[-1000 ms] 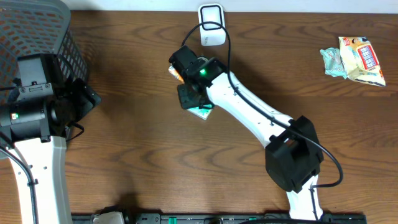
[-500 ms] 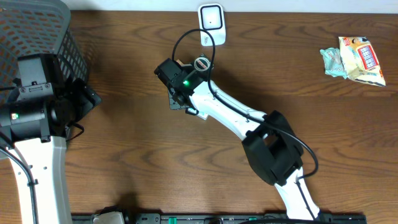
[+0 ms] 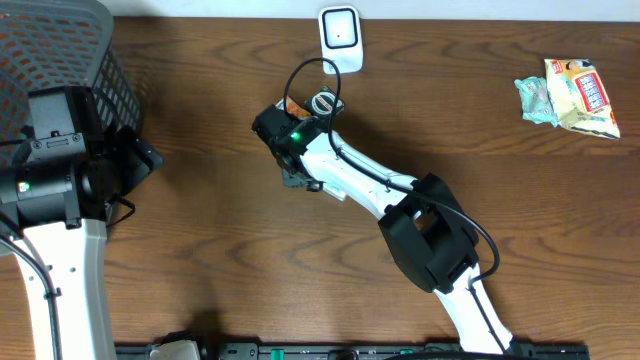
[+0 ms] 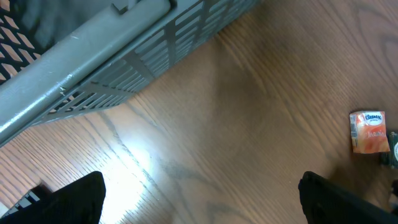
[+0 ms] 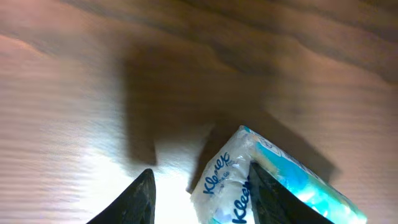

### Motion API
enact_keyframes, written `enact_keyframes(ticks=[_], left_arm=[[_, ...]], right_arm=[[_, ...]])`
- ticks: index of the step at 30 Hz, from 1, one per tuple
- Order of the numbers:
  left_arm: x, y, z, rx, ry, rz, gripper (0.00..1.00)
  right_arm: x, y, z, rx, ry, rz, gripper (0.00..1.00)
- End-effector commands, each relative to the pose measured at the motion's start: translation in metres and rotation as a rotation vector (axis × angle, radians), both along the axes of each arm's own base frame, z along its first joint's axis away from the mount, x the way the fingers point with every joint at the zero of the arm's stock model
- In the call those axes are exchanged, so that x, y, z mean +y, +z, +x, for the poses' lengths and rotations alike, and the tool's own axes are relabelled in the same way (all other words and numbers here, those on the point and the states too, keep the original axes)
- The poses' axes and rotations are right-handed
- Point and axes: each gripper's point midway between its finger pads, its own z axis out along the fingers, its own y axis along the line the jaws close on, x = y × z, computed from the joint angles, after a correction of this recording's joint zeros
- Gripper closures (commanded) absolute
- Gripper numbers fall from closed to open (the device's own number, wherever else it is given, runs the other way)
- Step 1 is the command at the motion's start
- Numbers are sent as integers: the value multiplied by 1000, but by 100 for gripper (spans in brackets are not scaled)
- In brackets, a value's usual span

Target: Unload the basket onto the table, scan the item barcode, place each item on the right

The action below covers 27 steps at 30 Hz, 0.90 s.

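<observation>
One crinkly plastic tissue pack point(image 5: 222, 179) (rectangular, glossy).

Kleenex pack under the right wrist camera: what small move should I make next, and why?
Probably nudge the right gripper sideways over the Kleenex pack before closing. Its fingers stand apart, only the pack's corner lies between them, and one finger overlaps the pack, so closing now would likely pinch just the edge.
</observation>
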Motion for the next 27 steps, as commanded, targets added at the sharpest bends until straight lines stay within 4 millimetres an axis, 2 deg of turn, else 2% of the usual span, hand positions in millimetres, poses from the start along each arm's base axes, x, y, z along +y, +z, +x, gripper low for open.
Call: enact_keyframes(ticks=[1, 3, 5, 10, 13, 16, 20, 27], left_arm=[[1, 1, 0, -3, 13, -1, 2], [1, 1, 0, -3, 13, -1, 2], [1, 1, 0, -3, 13, -1, 2], [1, 1, 0, -3, 13, -1, 3], [1, 1, 0, -3, 13, -1, 2], [1, 1, 0, -3, 13, -1, 2], [1, 1, 0, -3, 13, -1, 3], [1, 1, 0, -3, 13, -1, 3]], right_arm=[[-15, 9, 1, -4, 33, -60, 57], [-20, 18, -4, 22, 146, -101, 57], [-26, 25, -10, 42, 184, -122, 55], [-34, 51, -19, 45, 161, -119, 60], [-28, 62, -26, 60, 142, -56, 62], [-14, 59, -40, 133, 158, 29, 61], [-5, 49, -61, 233, 213, 67, 70], [-30, 19, -87, 313, 212, -42, 81]])
